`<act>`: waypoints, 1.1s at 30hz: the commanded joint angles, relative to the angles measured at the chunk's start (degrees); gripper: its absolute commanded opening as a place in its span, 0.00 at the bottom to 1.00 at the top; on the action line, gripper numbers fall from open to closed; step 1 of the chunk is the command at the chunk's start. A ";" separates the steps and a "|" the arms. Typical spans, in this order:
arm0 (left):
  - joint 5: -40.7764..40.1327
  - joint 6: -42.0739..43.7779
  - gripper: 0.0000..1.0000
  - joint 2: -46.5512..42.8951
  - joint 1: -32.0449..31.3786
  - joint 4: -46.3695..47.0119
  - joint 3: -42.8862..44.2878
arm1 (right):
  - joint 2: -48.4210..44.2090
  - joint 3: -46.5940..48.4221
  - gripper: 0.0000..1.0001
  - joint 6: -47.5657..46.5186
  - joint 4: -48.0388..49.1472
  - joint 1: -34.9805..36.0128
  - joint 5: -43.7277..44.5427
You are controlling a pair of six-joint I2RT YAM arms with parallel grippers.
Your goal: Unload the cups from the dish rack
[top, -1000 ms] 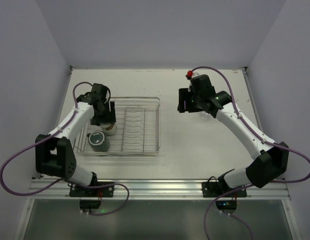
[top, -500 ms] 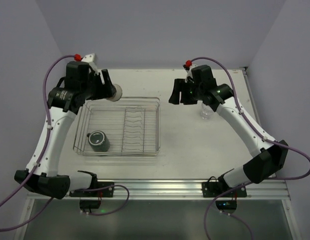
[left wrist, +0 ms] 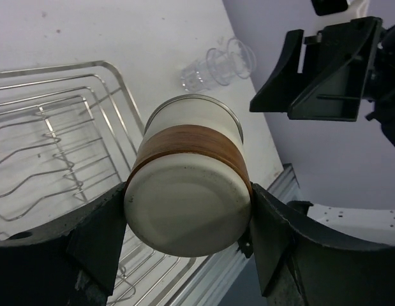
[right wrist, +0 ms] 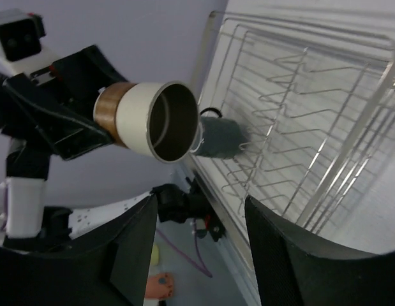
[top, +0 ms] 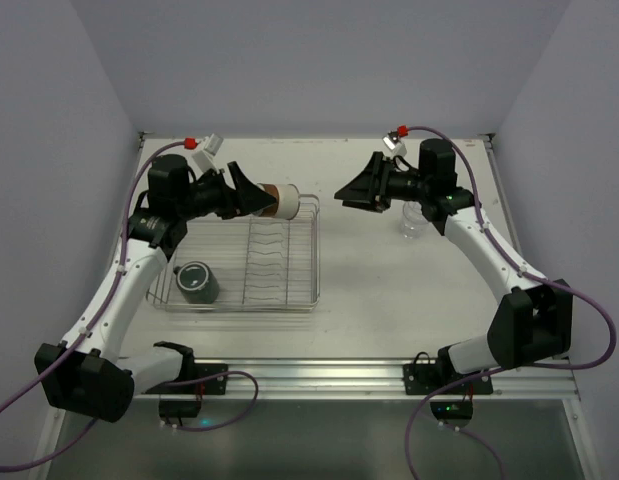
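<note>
Gripping the cream cup (top: pixel 280 201) by its base, the left tool (top: pixel 251 197) held it level above the far right corner of the dish rack (top: pixel 315 262), long axis pointing rightward, mouth toward the right tool (top: pixel 359 190), which gaped empty near it across a gap; the dark mug (top: pixel 198 281) sat in the rack's near left corner.

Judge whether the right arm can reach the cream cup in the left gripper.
Probably yes. The left gripper holds the cream cup sideways over the dish rack's far edge, mouth towards the open right gripper, with only open air between them.
</note>
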 commanded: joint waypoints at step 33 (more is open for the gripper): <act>12.54 -16.28 0.00 -2.08 -4.30 32.15 -8.32 | 11.54 2.57 0.21 48.19 65.53 9.43 -18.85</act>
